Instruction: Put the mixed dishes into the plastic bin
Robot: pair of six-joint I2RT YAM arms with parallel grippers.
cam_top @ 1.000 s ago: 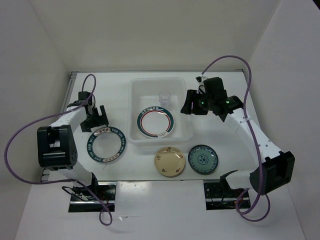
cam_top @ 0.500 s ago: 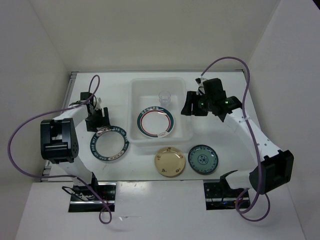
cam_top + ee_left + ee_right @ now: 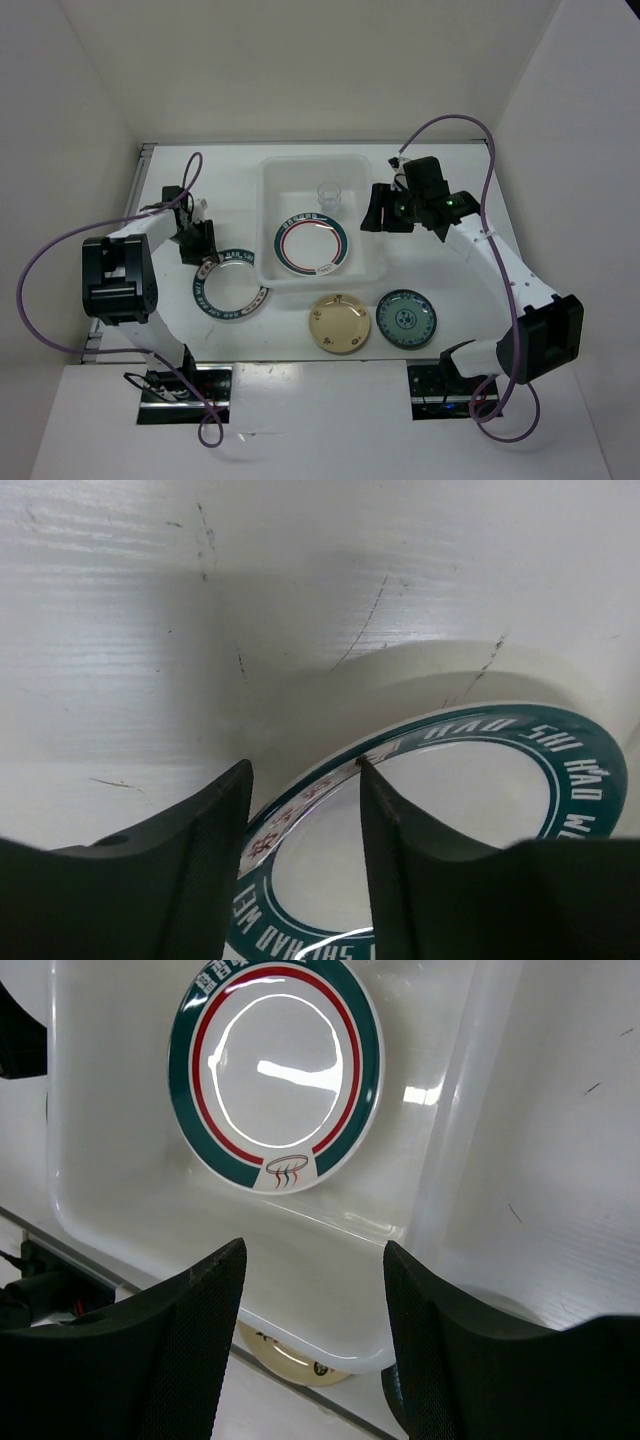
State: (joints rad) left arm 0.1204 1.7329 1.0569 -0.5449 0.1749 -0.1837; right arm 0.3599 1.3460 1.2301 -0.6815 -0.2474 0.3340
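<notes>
A white plate with a dark blue lettered rim (image 3: 232, 287) (image 3: 480, 780) lies on the table left of the plastic bin (image 3: 270, 200) (image 3: 460, 1110). My left gripper (image 3: 200, 252) (image 3: 300, 770) straddles the plate's far-left rim. One finger stands outside the edge and one on the plate's inner face, and a gap shows between them. Inside the bin lie a green-and-red-rimmed plate (image 3: 312, 245) (image 3: 275, 1060) and a clear cup (image 3: 329, 194). A cream plate (image 3: 339, 323) and a teal plate (image 3: 406, 318) lie in front of the bin. My right gripper (image 3: 378, 215) (image 3: 315, 1250) hovers open over the bin's right edge, empty.
White enclosure walls stand close at the left, back and right. The bin's right rim lies directly under the right gripper. The cream plate (image 3: 300, 1365) peeks from under the bin's near corner in the right wrist view. Purple cables loop off both arms.
The left jaws have narrowed round the plate's rim. The blue-rimmed plate has slid right toward the bin along with the left gripper. The right arm has barely moved.
</notes>
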